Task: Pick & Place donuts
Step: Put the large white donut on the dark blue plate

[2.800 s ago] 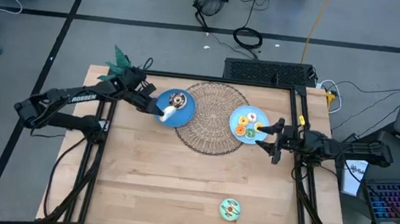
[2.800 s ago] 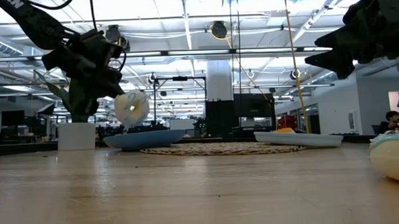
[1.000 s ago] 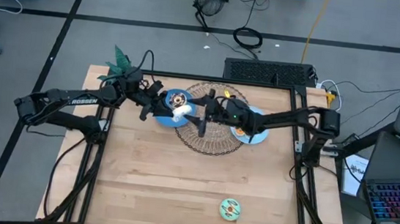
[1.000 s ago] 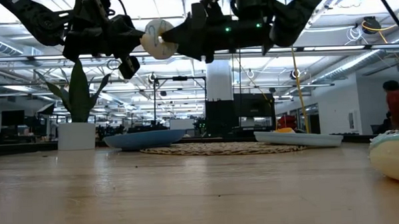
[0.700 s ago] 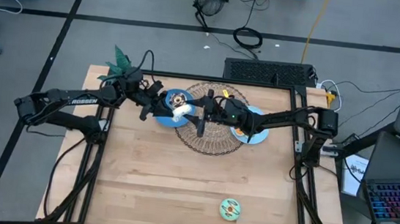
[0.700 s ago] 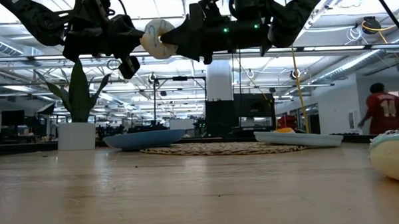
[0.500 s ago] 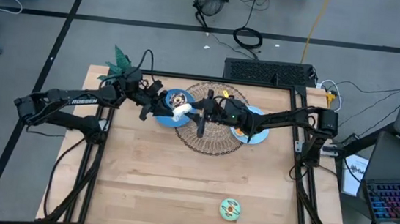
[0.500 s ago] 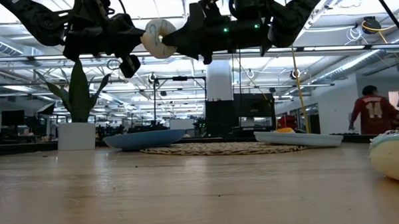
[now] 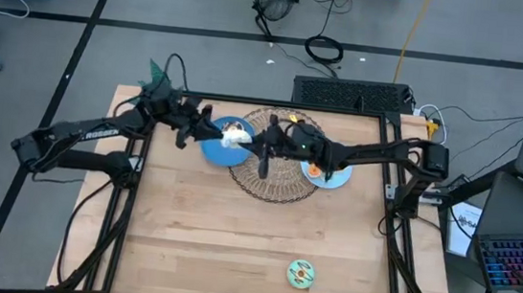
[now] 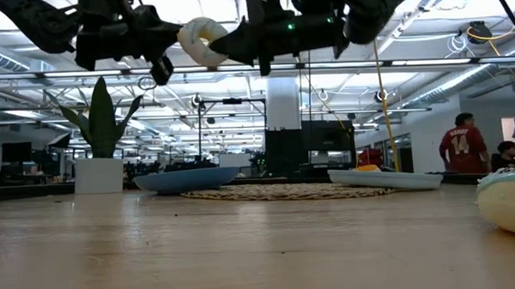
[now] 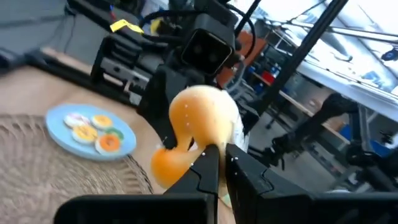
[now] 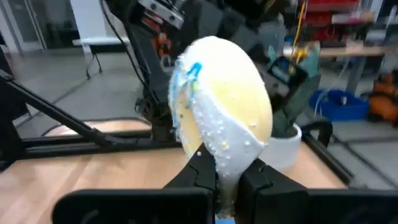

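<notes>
High view: I see both tools meeting above the blue round plate (image 9: 215, 148), left tool (image 9: 220, 135) and right tool (image 9: 246, 143) each clenched on the white-frosted toy donut (image 9: 235, 138), held aloft.

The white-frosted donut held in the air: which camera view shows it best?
The right wrist view: the white-frosted donut fills the picture, pinched in the right gripper. The left wrist view shows its pale underside; the low view shows the ring between both grippers; the high view shows a white speck.
</notes>
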Controlling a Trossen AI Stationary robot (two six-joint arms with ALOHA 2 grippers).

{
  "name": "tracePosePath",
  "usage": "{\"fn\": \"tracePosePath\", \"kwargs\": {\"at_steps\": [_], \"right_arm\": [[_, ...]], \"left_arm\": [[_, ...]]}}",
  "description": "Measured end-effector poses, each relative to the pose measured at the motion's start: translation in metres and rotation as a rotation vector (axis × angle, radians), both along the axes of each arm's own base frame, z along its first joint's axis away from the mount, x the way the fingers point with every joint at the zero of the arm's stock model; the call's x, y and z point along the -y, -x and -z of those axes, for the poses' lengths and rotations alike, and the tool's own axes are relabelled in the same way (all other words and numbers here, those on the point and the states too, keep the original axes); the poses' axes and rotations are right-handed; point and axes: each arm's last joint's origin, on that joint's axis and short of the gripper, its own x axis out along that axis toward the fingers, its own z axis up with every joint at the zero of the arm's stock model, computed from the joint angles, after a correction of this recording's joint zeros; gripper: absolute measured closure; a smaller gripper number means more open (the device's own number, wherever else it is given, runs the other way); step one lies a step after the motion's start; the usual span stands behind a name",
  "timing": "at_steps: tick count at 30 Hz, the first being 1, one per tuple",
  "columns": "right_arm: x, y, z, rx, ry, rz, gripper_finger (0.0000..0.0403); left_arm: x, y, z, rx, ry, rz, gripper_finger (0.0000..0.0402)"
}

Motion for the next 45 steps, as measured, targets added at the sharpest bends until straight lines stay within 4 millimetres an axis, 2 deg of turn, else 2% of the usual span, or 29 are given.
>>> {"fn": "tracePosePath", "kwargs": {"at_steps": [5,7,10,14,18,25,29,37,40,45], "right_arm": [[0.005,-0.011,-0.016,-0.250,-0.053,0.003,0.0394],[0.006,-0.015,-0.028,-0.313,-0.040,-0.001,0.0394],[0.009,-0.019,-0.057,-0.307,-0.034,0.004,0.0394],[0.020,-0.018,-0.075,-0.367,-0.073,0.032,0.0394],[0.034,-0.011,-0.104,-0.370,-0.089,0.070,0.0394],[0.057,-0.003,-0.121,-0.343,-0.184,0.018,0.0394],[0.065,-0.017,-0.097,-0.400,-0.197,0.033,0.0394],[0.076,-0.064,0.003,-0.567,-0.278,-0.036,0.0394],[0.080,-0.074,0.036,-0.607,-0.315,-0.031,0.0394],[0.083,-0.078,0.070,-0.694,-0.362,-0.017,0.0394]], "left_arm": [[0.000,0.012,-0.015,0.070,-0.061,-0.036,0.0379],[0.000,0.014,-0.015,0.063,-0.060,-0.041,0.0379],[0.000,0.018,-0.018,0.082,-0.094,-0.050,0.0379],[-0.001,0.021,-0.018,0.081,-0.123,-0.070,0.0378],[-0.002,0.023,-0.017,0.072,-0.121,-0.079,0.0378],[-0.003,0.022,-0.016,0.068,-0.137,-0.115,0.0378],[-0.004,0.022,-0.016,0.067,-0.137,-0.130,0.0378],[-0.003,0.021,-0.011,0.034,-0.150,-0.127,0.0378],[-0.004,0.021,-0.008,0.004,-0.128,-0.134,0.0378],[-0.004,0.021,-0.004,-0.024,-0.130,-0.152,0.0378]]}}
